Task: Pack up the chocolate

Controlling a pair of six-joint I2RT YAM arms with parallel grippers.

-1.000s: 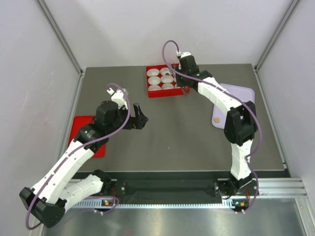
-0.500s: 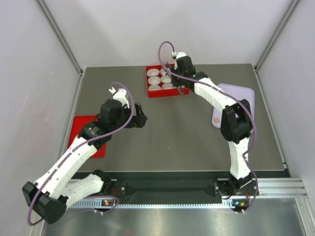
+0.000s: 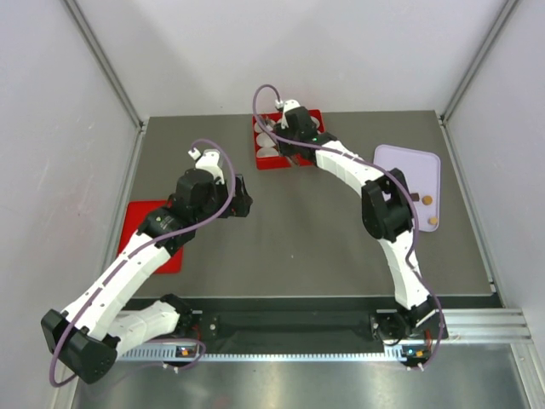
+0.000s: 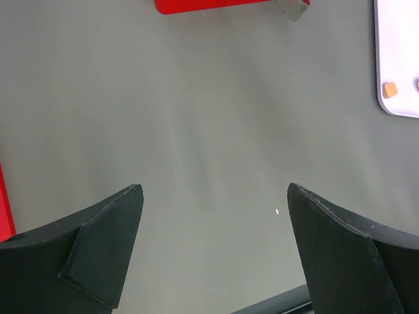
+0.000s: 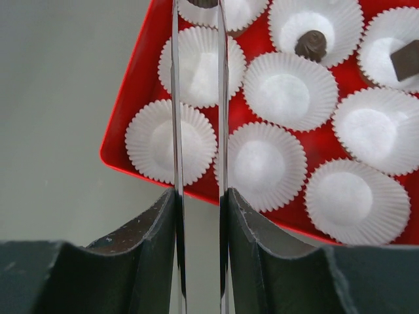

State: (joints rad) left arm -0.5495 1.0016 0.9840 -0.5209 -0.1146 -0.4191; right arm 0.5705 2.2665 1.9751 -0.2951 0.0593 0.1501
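While hanging over the red tray (image 5: 141,85), right gripper (image 5: 198,10): pinching its two long thin blades down to a narrow slot, tips running off the top of the wrist view, gripping a dark chocolate (image 5: 204,2) there, just above one of the cups.
left gripper (image 4: 215,191): standing spread wide, holding nothing, hovering over bare tabletop (image 3: 306,247) left of the middle, well apart from both trays.
red tray: sitting at the far edge of the tabletop, about midway along it, largely hidden under the right arm in the top view.
paper cups (image 5: 287,89): white and fluted, filling the red tray side by side in rows, rims touching or nearly so.
chocolate in cups: a round dark piece (image 5: 311,44) lying in one cup of the far rows; a squarish dark piece (image 5: 406,60) lying in the neighbouring cup, at the right border of the wrist view.
lilac tray (image 3: 413,166): lying flat by the right edge of the tabletop, toward the far right corner.
loose chocolate: a small dark sweet (image 3: 413,198), a tan sweet (image 3: 428,200) just beside it, and a second tan sweet (image 3: 433,221) nearer the rim, all resting on the near right part of the lilac tray.
red lid (image 3: 134,226): lying flat at the left edge of the tabletop, partly covered by the left arm.
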